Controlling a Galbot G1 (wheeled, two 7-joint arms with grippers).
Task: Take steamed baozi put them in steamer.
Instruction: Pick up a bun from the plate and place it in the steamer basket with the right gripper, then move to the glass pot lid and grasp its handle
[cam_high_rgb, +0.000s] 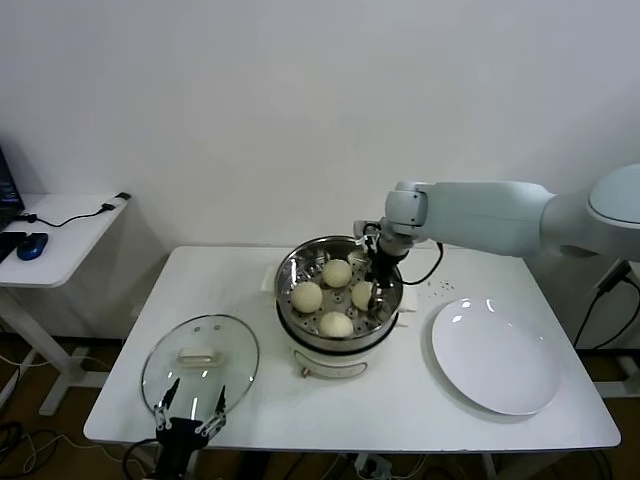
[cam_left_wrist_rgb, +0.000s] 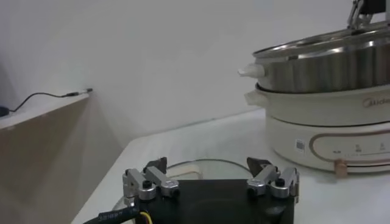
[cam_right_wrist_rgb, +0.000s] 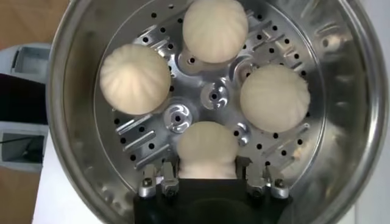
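The steamer (cam_high_rgb: 284, 276) is a shiny perforated steel basket (cam_right_wrist_rgb: 73, 122) on a white cooker base at the table's middle. Three cream baozi lie free on its floor (cam_right_wrist_rgb: 215, 29) (cam_right_wrist_rgb: 134, 79) (cam_right_wrist_rgb: 275, 97). Another baozi (cam_right_wrist_rgb: 207, 146) rests on the floor at the basket's right side, and my right gripper (cam_right_wrist_rgb: 207, 171) reaches down into the basket, opening, fingers on either side of it. In the head view that gripper (cam_high_rgb: 372, 295) stands over the right-hand baozi (cam_high_rgb: 360, 296). My left gripper (cam_high_rgb: 190, 425) waits open at the table's front left edge, holding nothing.
A round glass lid (cam_high_rgb: 200, 365) with a white handle lies flat at the front left, just beyond the left gripper (cam_left_wrist_rgb: 209, 165). A white plate (cam_high_rgb: 495, 355) sits right of the steamer (cam_left_wrist_rgb: 329, 67). A side desk (cam_high_rgb: 60, 235) with cables stands off to the left.
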